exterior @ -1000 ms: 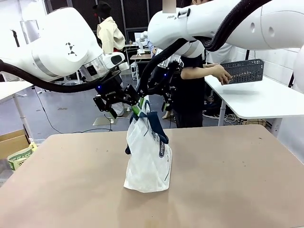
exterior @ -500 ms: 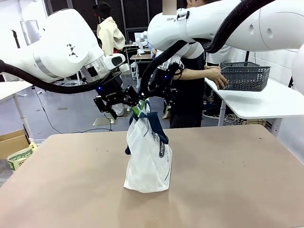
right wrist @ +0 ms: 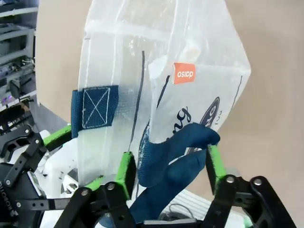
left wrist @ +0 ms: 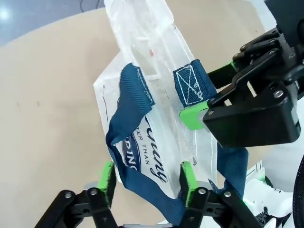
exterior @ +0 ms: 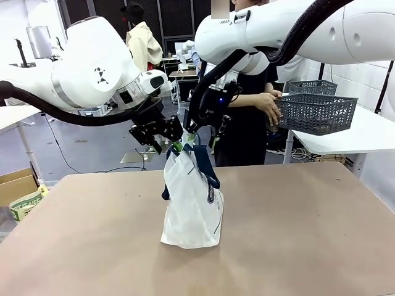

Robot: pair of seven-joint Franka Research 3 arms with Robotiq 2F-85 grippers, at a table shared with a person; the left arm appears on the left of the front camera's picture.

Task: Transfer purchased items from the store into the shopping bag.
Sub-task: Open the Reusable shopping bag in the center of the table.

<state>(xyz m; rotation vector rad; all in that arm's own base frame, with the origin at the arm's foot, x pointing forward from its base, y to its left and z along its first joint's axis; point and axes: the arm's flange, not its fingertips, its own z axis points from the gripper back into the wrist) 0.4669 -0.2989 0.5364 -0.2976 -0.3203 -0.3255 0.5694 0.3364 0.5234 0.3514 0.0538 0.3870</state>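
Two arms meet above the shopping bag (exterior: 191,203), which stands upright on the tan table (exterior: 308,246) and sags a little at its base. The left gripper (exterior: 174,145) is at the bag's top edge on one side, the right gripper (exterior: 192,140) at the top edge on the other. Change over the last second: the dark grey lattice basket (exterior: 316,113), which the person held farther off over the white side table (exterior: 364,132) beyond the bag, has been carried nearer and is now up in the person's hand (exterior: 269,108), though still well apart from the bag. The purchased items cannot be made out through the lattice. Left wrist view: left gripper (left wrist: 147,178) with jaws partly spread astride the printed wall and a navy strap handle (left wrist: 137,92). Whether the pads (left wrist: 107,178) press it, I cannot tell. Right wrist view: right gripper (right wrist: 168,164) likewise astride a bunched navy strap (right wrist: 178,149) below the orange tag (right wrist: 185,73); bite not confirmed. Judgement: the transfer has not begun; the supply is arriving and the bag mouth has yet to be pulled wide, so secure holds on both sides come first.
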